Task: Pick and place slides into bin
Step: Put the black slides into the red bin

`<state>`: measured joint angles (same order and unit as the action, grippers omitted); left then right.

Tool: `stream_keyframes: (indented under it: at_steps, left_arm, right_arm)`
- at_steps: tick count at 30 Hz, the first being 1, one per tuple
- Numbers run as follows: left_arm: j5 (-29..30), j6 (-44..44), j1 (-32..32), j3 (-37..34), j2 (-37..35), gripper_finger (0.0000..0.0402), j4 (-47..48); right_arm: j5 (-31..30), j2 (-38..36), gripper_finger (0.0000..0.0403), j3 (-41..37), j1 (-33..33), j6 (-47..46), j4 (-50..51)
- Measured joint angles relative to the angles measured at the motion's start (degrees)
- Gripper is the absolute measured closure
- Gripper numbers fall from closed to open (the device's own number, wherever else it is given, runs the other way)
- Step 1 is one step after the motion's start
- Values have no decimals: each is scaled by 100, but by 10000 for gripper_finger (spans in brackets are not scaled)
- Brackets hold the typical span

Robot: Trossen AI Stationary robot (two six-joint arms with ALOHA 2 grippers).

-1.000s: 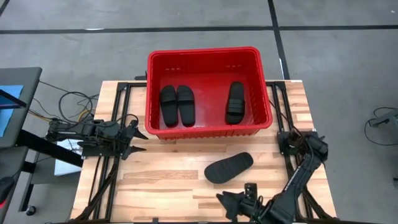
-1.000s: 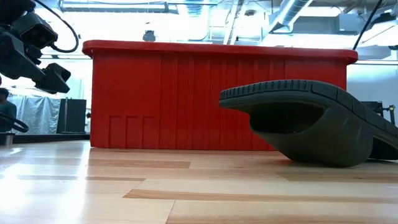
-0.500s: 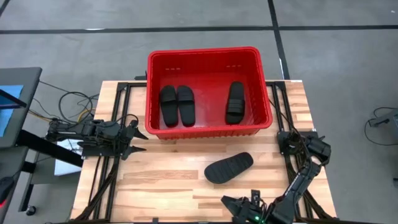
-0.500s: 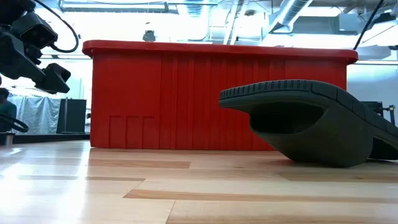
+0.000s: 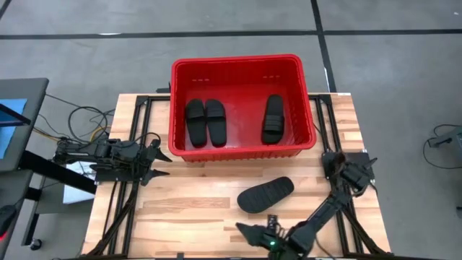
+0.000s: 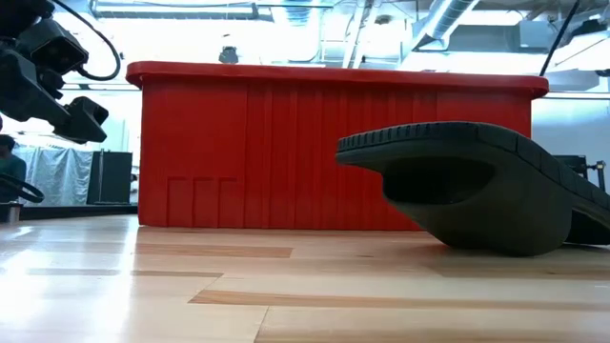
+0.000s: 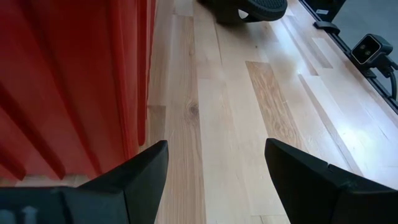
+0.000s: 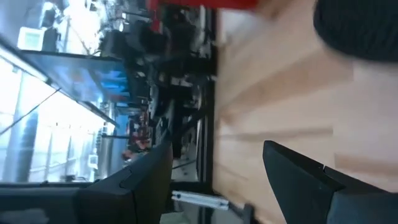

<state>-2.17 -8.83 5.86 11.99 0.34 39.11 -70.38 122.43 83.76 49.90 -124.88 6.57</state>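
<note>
The red bin [image 5: 242, 141] stands at the table's far middle. Three black slides lie flat in it: a pair at its left [image 5: 206, 121] and one at its right [image 5: 273, 119]. The fourth slide [image 5: 266, 194] lies on the wood in front of the bin, sole up as it seems in the low view [image 6: 467, 186]. My right gripper [image 5: 245, 232] is open and empty at the near edge, near side of that slide [image 8: 364, 28]. My left gripper [image 5: 164, 164] is open and empty at the table's left, beside the bin's near left corner [image 7: 74, 81].
Black rails [image 5: 133, 144] run along the table's left and right sides. Bare wood [image 5: 188, 209] lies between the bin and the near edge. A small camera [image 7: 367, 46] sits at the near edge. Cables and a stand are off the table's left side.
My right gripper has gone along the near edge toward the table's left, and its arm has swung with it. The slide on the table and my left arm have kept still.
</note>
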Motion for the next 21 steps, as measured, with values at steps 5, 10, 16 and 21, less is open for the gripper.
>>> stream_keyframes:
  at_steps: [5, 10, 16, 21]
  left_arm:
    - [2, 1, -2, 0, 2, 143, 0]
    - [0, 0, 0, 0, 2, 143, 1]
    - [0, -1, 0, 0, 2, 143, 2]
    - [0, -1, -2, 0, 2, 143, 2]
  right_arm:
    - [115, 605, 161, 450, -168, -30, -717]
    - [132, 824, 168, 911, -188, -114, -639]
    - [377, 789, 203, 966, -197, -644, 227]
    - [1099, 776, 233, 964, -295, -695, 505]
